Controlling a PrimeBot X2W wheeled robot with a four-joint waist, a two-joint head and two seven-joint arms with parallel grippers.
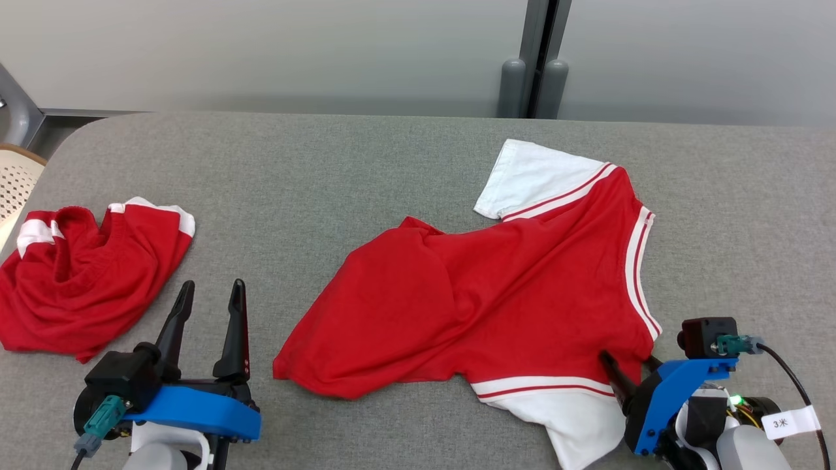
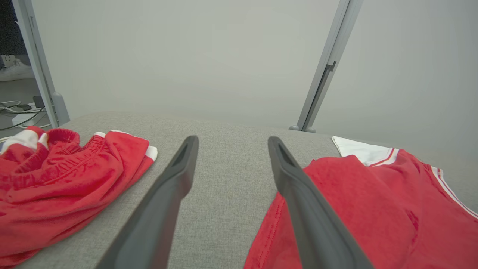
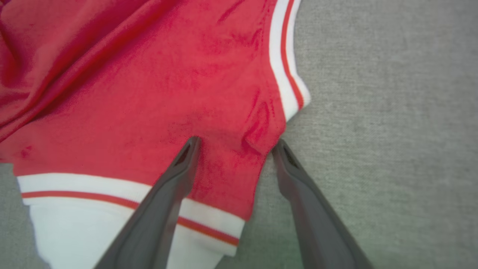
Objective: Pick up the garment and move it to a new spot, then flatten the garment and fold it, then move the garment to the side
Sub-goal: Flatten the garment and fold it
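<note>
The garment (image 1: 496,287) is a red T-shirt with white sleeves and white-and-red trim, lying rumpled across the middle and right of the grey table (image 1: 326,170). My right gripper (image 1: 627,359) is open at its near right shoulder. In the right wrist view the right gripper (image 3: 237,142) straddles the garment (image 3: 149,82): one finger lies over the red cloth and the other sits at the cloth's edge beside the collar trim. My left gripper (image 1: 213,284) stands open over bare table, left of the shirt's hem. The left wrist view shows the left gripper (image 2: 232,139) holding nothing, the garment (image 2: 373,209) to its right.
A second red garment with white bands (image 1: 78,274) lies crumpled at the table's left edge, also the red pile (image 2: 56,179) in the left wrist view. A pale wall with a grey post (image 1: 535,59) stands behind the table. A cream perforated basket (image 1: 16,179) is at far left.
</note>
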